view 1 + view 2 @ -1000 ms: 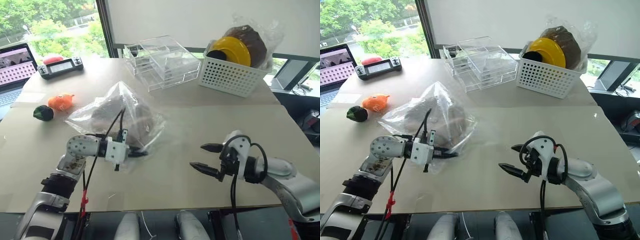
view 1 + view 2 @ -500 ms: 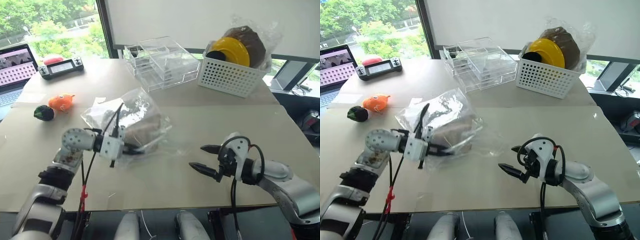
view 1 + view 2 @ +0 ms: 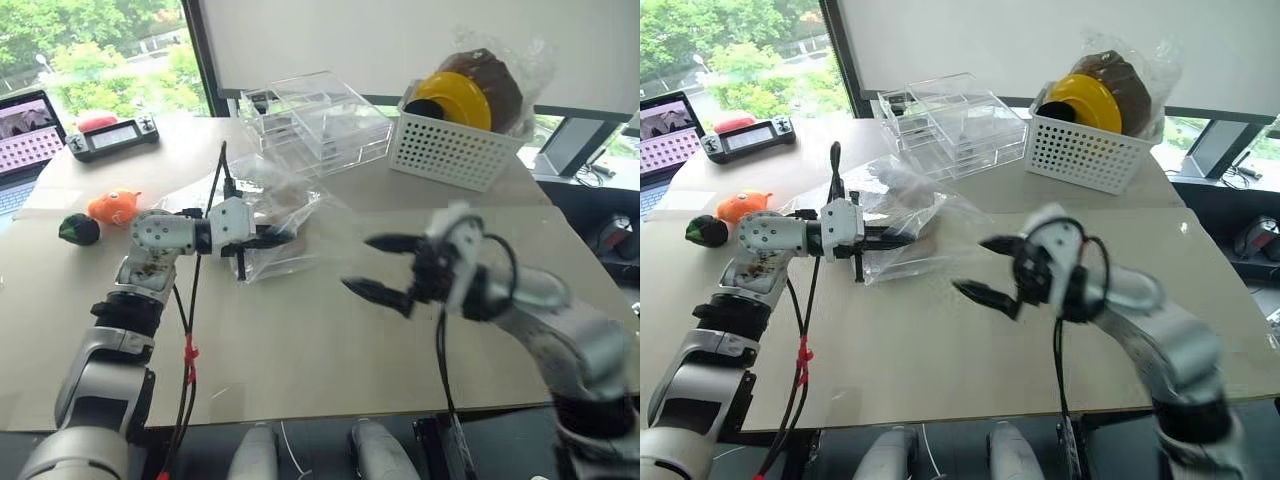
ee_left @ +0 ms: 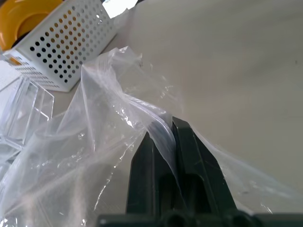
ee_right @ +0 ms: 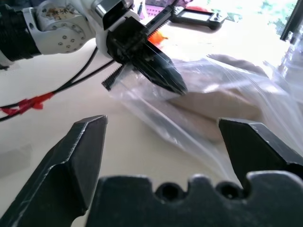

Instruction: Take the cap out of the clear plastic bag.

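Observation:
The clear plastic bag (image 3: 285,215) is lifted at its near edge off the tan table (image 3: 300,340). My left gripper (image 3: 278,240) is shut on a fold of it, and the film runs between the black fingers (image 4: 187,151). The beige cap (image 5: 222,106) lies inside the bag, blurred by the crinkled plastic. My right gripper (image 3: 357,265) hangs open just right of the bag, level with it and apart from it. Its wide-spread fingertips (image 5: 90,137) point at the bag's open side and at the left gripper (image 5: 165,78).
A white basket (image 3: 455,150) at the back right holds a yellow hat (image 3: 462,100) and a plastic-wrapped dark brown hat (image 3: 505,85). Clear rigid boxes (image 3: 315,120) stand behind the bag. An orange toy (image 3: 112,206), a dark green object (image 3: 78,230), a controller (image 3: 110,137) and a laptop (image 3: 25,125) sit at the left.
My left gripper has lifted the bag and carried it farther from me. My right gripper, still open, has risen and swung left toward the bag.

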Robot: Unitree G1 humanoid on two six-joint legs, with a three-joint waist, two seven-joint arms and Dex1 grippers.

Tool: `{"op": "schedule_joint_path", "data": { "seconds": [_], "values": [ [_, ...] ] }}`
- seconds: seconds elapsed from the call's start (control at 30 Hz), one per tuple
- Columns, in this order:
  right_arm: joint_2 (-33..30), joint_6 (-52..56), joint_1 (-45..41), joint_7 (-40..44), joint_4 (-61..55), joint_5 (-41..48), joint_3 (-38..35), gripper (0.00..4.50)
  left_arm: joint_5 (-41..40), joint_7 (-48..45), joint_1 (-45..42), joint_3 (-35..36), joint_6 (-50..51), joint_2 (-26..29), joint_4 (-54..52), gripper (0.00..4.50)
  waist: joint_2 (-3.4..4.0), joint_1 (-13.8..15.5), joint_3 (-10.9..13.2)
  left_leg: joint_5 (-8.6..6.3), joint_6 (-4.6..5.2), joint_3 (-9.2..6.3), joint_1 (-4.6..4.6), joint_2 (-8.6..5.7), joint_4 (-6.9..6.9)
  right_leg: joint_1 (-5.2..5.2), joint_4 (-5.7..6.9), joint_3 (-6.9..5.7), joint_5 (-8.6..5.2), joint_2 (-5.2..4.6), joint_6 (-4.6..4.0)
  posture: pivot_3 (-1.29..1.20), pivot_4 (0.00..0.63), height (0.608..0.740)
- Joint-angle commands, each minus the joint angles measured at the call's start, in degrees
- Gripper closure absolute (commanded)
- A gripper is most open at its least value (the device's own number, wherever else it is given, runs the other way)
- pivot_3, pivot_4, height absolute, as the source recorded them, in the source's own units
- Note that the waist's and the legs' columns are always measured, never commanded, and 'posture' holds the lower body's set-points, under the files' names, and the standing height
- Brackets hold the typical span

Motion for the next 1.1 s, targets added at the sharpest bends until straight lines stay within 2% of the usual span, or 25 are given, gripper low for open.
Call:
{"op": "schedule_joint_path", "data": {
  "seconds": [0.03,0.13,0.2,0.5,0.6,0.63,0.77,0.87,0.97,1.1],
  "values": [
    [0.33,-3.55,-0.72,-0.63,2.93,-5.10,1.60,0.00,-0.90,0.54,-1.20,2.06,0.63,0.36,-1.70,4.44,0.00,0.43,0.00,-0.01,0.02,0.00,-0.13,-0.02,0.01,-0.10,0.01,0.01,0.07,-0.02,-0.12,0.00,0.150,0.735],
    [4.60,-10.18,-2.70,-2.30,12.04,-11.60,5.60,0.00,-2.10,1.65,-2.20,3.21,3.17,-0.40,-2.96,4.44,-0.01,0.39,0.00,-0.01,0.03,-0.06,-0.83,-0.06,0.17,-0.78,0.15,-0.01,0.22,-0.05,-0.35,0.00,0.150,0.735],
    [5.87,-14.82,-2.85,-2.62,16.24,-15.86,7.61,0.00,-2.51,1.83,-2.11,3.53,4.54,-0.57,-4.43,4.44,0.00,0.23,0.00,-0.01,0.03,-0.08,-0.81,-0.06,0.21,-0.78,0.24,-0.03,0.25,-0.05,-0.36,0.00,0.150,0.735],
    [12.65,-26.06,-4.94,-5.23,27.53,-20.41,4.76,0.00,-5.22,0.74,2.24,3.21,11.97,-0.63,-14.94,4.44,0.01,0.12,0.01,-0.01,0.03,-0.09,-0.75,-0.06,0.26,-0.77,0.39,-0.03,0.25,-0.03,-0.36,0.00,0.150,0.735],
    [13.75,-23.38,-3.85,-0.51,25.69,-15.70,3.48,0.00,-4.12,-0.05,4.46,2.57,11.77,0.40,-16.26,4.44,0.01,0.06,0.01,-0.01,0.03,-0.09,-0.73,-0.05,0.25,-0.77,0.41,-0.02,0.25,-0.03,-0.37,0.00,0.150,0.735],
    [12.80,-19.58,-2.51,2.99,22.55,-12.09,3.15,0.00,-3.75,0.17,4.75,2.72,11.33,0.43,-15.62,4.44,0.01,0.07,0.01,-0.01,0.03,-0.09,-0.73,-0.05,0.24,-0.77,0.42,-0.02,0.25,-0.03,-0.37,0.00,0.150,0.735],
    [3.04,-10.10,2.82,15.19,11.83,-4.44,2.56,0.00,-1.98,1.17,5.13,2.63,8.62,0.09,-13.30,4.44,0.06,0.64,0.04,-0.01,0.03,-0.13,-0.75,-0.07,0.30,-0.73,0.44,-0.05,0.25,-0.04,-0.37,0.00,0.150,0.735],
    [-2.14,-7.29,5.01,18.94,7.78,-2.21,2.09,0.00,-1.86,1.46,5.35,2.52,8.33,-0.30,-13.35,4.44,0.05,0.66,0.04,-0.01,0.03,-0.16,-0.73,-0.09,0.39,-0.61,0.38,-0.06,0.25,-0.04,-0.35,0.00,0.150,0.735],
    [-0.59,-6.17,3.54,15.12,8.76,-0.74,-1.87,0.00,-2.01,1.29,5.75,2.29,7.92,-0.64,-14.13,4.44,0.06,-0.07,0.04,-0.01,0.03,-0.16,-0.63,-0.05,0.36,-0.61,0.45,-0.03,0.23,0.02,-0.33,0.00,0.150,0.735],
    [4.03,-8.06,0.08,7.64,14.63,-4.71,-3.64,0.00,-2.08,1.10,6.13,1.93,8.03,-1.05,-15.58,4.44,0.06,-0.73,0.05,-0.01,0.03,-0.14,-0.61,-0.05,0.34,-0.63,0.52,0.01,0.24,0.04,-0.33,0.00,0.150,0.735]
  ]
}}
